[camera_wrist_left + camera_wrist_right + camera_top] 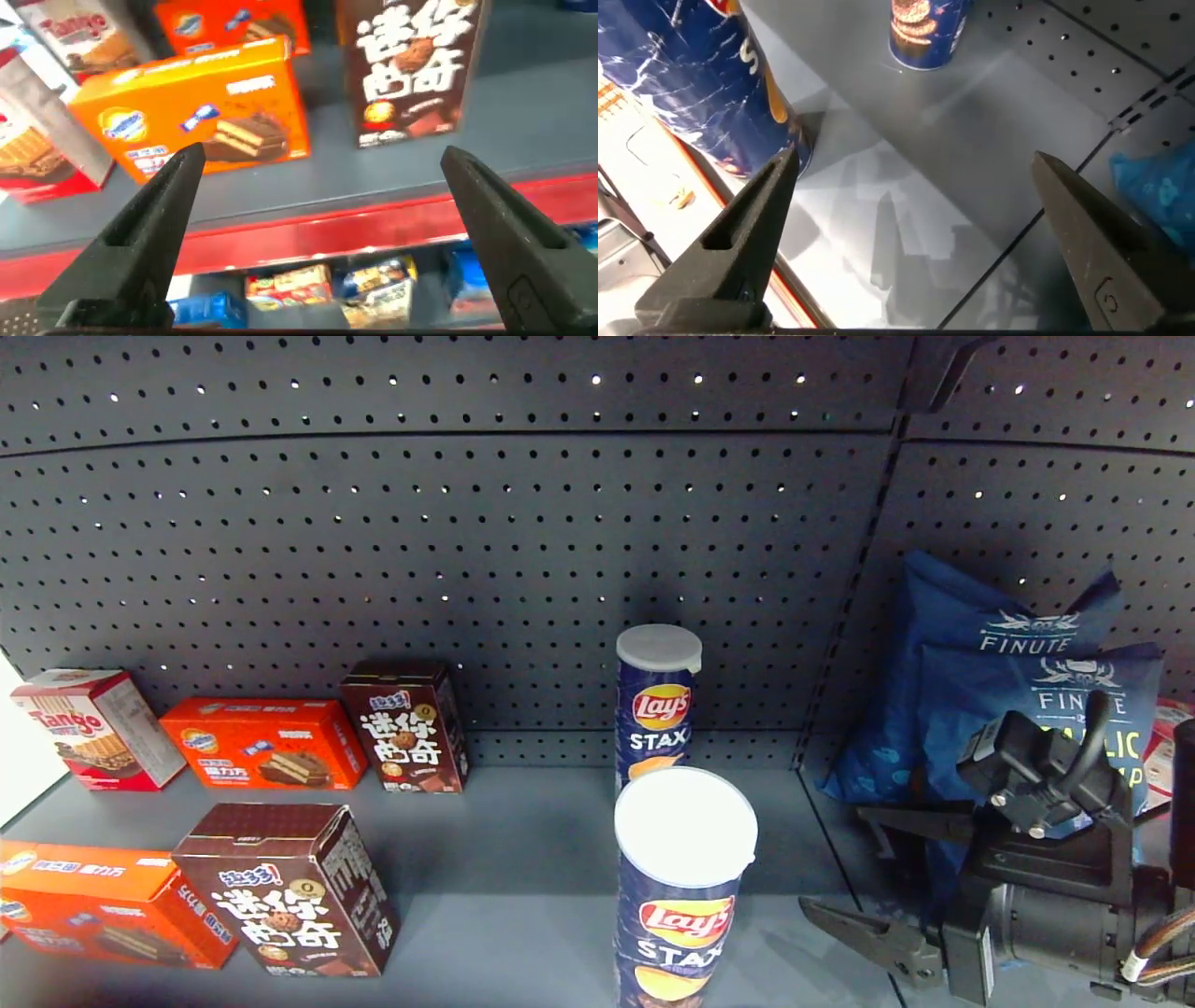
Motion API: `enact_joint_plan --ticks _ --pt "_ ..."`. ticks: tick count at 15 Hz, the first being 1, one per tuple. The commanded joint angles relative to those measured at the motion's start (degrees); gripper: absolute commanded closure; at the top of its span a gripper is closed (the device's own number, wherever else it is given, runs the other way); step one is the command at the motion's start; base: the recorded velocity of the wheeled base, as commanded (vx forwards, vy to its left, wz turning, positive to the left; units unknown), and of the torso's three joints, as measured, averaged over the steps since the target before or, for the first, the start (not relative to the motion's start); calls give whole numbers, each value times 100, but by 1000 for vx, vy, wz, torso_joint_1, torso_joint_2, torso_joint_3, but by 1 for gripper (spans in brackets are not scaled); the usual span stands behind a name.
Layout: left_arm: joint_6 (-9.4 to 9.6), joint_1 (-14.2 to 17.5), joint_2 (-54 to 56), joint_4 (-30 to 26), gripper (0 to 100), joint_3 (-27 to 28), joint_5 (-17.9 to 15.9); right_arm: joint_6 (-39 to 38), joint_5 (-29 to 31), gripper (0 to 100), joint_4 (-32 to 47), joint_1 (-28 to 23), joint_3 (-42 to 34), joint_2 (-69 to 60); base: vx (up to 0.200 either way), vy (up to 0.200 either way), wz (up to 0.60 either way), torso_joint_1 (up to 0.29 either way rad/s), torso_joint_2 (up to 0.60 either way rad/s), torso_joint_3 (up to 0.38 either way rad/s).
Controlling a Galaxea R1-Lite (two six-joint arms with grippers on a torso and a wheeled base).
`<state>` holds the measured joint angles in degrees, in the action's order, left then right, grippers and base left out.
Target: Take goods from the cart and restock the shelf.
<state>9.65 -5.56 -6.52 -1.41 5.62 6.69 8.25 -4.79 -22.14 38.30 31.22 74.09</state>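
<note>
Two blue chip cans stand on the grey shelf [523,859], one at the back [656,705] and one in front [684,887]. My right gripper [831,857] hovers open and empty just to the right of the front can, low over the shelf. In the right wrist view the right gripper [915,163] spans bare shelf, with the front can [691,84] beside one finger and the back can [924,33] farther off. My left gripper [322,168] is open and empty in front of the shelf's red edge [308,233], facing an orange box [196,107] and a brown box [416,70].
Boxes fill the shelf's left: a red-and-white one [98,728], orange ones [261,742] [93,901], and brown ones [406,723] [289,887]. Blue chip bags [990,681] lean at the right past a seam in the shelf. A pegboard wall [523,523] closes the back. Packets [327,289] lie on a lower shelf.
</note>
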Motion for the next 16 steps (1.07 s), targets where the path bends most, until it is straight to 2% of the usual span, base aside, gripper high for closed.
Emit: enact_joint_plan --ticks 1,2,4,7,8,9,10,11,13,14,15,16 --pt "10 -7 116 475 0 -562 324 1 -4 0 -1 11 -37 -123 0 0 0 0 0 0" --pt "-60 -7 116 484 0 -562 508 1 -4 0 -1 2 -63 -150 0 0 0 0 0 0" --pt "-394 -7 116 449 0 -562 667 -8 -4 0 8 2 -151 -158 0 0 0 0 0 0" --pt "-1853 -7 116 440 0 -562 755 1 -31 0 8 54 -266 -158 0 0 0 0 0 0" --pt "-2143 -7 107 449 0 -562 763 -8 -48 0 8 72 -301 -158 0 0 0 0 0 0" --pt "-2231 -7 107 449 0 -562 755 -8 -48 0 -1 90 -362 -167 0 0 0 0 0 0" --pt "-2178 -7 116 458 0 -562 667 -17 -48 0 -1 116 -397 -176 0 0 0 0 0 0" --pt "-1862 -7 116 467 0 -562 324 -8 -57 0 -1 134 -397 -202 0 0 0 0 0 0" --pt "-1106 -15 107 396 0 -562 -493 1 -66 0 -1 265 -380 -202 0 0 0 0 0 0" --pt "-842 -15 107 141 0 -562 -784 27 -57 0 8 336 -406 -176 0 0 0 0 0 0" --pt "-799 -15 107 45 0 -536 -924 27 -31 0 25 432 -433 -158 0 0 0 0 0 0" --pt "-834 -24 107 54 0 -527 -977 27 -22 0 25 476 -512 -150 0 0 0 0 0 0"
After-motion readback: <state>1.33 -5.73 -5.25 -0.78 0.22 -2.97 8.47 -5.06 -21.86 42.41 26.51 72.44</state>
